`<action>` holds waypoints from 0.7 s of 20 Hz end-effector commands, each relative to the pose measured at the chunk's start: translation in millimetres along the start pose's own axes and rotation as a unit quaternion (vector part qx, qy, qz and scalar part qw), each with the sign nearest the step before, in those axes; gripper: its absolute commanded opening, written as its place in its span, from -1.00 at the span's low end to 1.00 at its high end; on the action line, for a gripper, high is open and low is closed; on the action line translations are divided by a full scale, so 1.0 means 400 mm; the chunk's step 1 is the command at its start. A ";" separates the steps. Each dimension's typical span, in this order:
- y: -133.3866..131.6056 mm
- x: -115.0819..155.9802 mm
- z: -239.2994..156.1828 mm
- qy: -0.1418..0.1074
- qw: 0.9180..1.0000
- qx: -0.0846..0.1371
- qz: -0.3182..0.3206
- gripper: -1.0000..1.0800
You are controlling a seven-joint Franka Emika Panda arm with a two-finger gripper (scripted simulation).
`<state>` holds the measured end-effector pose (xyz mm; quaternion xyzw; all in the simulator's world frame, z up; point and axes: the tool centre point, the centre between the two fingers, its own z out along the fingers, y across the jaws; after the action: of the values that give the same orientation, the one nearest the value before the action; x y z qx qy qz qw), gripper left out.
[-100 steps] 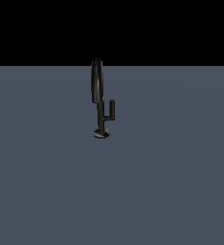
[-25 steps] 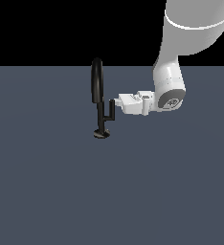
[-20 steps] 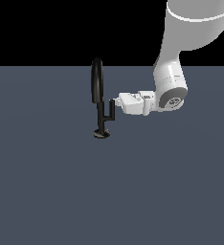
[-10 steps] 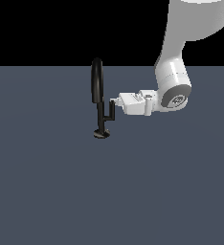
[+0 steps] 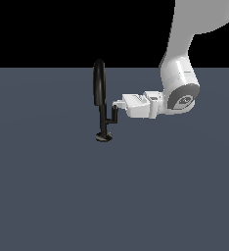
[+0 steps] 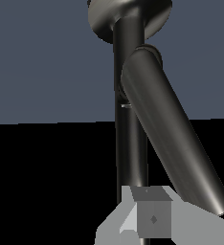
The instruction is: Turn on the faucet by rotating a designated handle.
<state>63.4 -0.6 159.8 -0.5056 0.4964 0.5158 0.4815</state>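
The glossy black faucet [image 5: 99, 83] stands on its round disc base [image 5: 103, 138] on the grey floor. Its tall looped spout rises above the thin stem. The handle [image 5: 114, 114] branches off the stem toward the exterior view's right and ends in a short upright peg. My gripper [image 5: 117, 104] reaches in level from the right, its tips touching the top of that peg, and it looks shut with nothing between the fingers. In the wrist view the handle [image 6: 173, 143] slants close past the grey fingertips [image 6: 147, 217], with the stem [image 6: 130, 143] behind it.
The grey floor [image 5: 48, 186] runs flat all around the faucet. My white arm [image 5: 180, 93] comes down from the upper right of the exterior view.
Five seconds ago the arm was out of view. Over the last second the gripper tip has sunk slightly onto the peg's top and the wrist has eased right. The handle looks almost unmoved.
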 end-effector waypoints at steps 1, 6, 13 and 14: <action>0.025 0.015 0.000 -0.001 1.000 -0.001 0.004 -1.00; 0.064 0.032 0.000 -0.001 1.000 -0.002 0.005 -1.00; 0.124 0.056 -0.001 -0.002 1.000 -0.003 0.006 -1.00; 0.124 0.056 -0.001 -0.002 1.000 -0.003 0.006 -1.00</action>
<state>22.5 -2.5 148.9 -0.5085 0.4929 0.5150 0.4830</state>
